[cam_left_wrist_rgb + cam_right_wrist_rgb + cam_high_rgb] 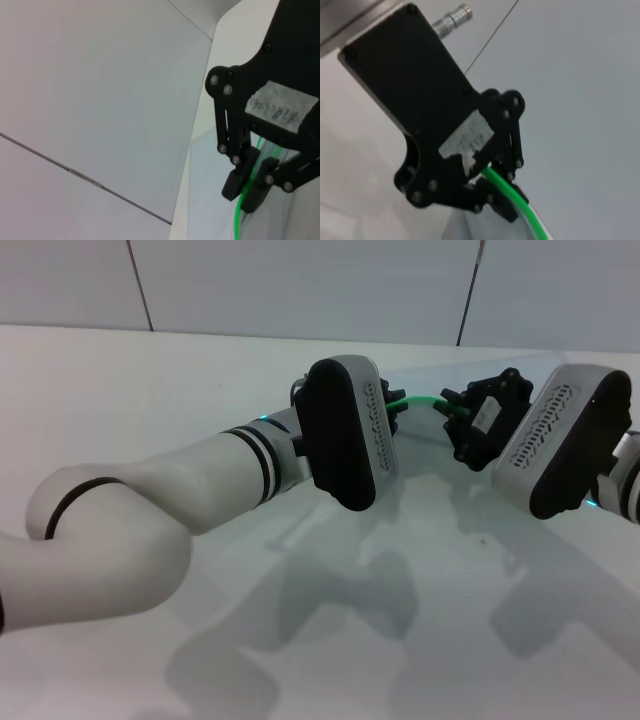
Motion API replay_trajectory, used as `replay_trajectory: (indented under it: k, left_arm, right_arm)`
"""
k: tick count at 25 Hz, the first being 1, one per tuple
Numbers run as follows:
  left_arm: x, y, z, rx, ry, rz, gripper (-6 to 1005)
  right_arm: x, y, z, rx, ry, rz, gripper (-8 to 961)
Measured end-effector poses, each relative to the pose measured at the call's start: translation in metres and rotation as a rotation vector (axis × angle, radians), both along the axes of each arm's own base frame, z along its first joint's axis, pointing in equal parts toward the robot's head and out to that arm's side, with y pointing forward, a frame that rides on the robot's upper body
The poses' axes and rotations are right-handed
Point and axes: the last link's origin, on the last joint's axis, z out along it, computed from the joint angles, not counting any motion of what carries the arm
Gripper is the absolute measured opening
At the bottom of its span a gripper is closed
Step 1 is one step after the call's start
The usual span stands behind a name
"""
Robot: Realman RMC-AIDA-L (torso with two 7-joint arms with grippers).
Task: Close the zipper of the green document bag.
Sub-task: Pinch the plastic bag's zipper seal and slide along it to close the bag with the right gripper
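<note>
The zipper (pixel 416 400) is a thin bright green strip stretched in a shallow arc between my two grippers at the far side of the table. The green document bag (pixel 425 435) is a pale translucent sheet below that strip, hard to make out. My left gripper (pixel 395 412) holds the strip partway along, and the left wrist view shows this gripper (pixel 502 189) pinched shut on the zipper (pixel 520 210). My right gripper (pixel 450 406) holds the strip too. In the right wrist view this gripper (pixel 243 197) is shut on the zipper (pixel 239 220). I cannot pick out the slider.
The white table (pixel 150 390) runs back to a grey panelled wall (pixel 300 280). My left forearm (pixel 200 480) crosses the near left of the table, and my right wrist housing (pixel 565 435) sits at the right edge. Arm shadows fall on the near table.
</note>
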Motion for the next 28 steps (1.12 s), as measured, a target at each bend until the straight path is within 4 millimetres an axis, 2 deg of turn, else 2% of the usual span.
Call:
replay_trajectory:
  k: [9,21,28]
  left_arm:
    - [-0.003,-0.005,0.007,0.022,-0.024,0.009,54]
    - [-0.025,-0.019,0.03,0.1,-0.07,0.068,53]
    - [-0.034,-0.02,0.041,0.137,-0.082,0.093,56]
  right_arm:
    - [0.019,0.005,0.008,0.025,-0.002,-0.062,131]
    - [0.069,0.018,0.041,0.137,0.019,-0.236,160]
    - [0.084,0.02,0.054,0.177,0.027,-0.285,177]
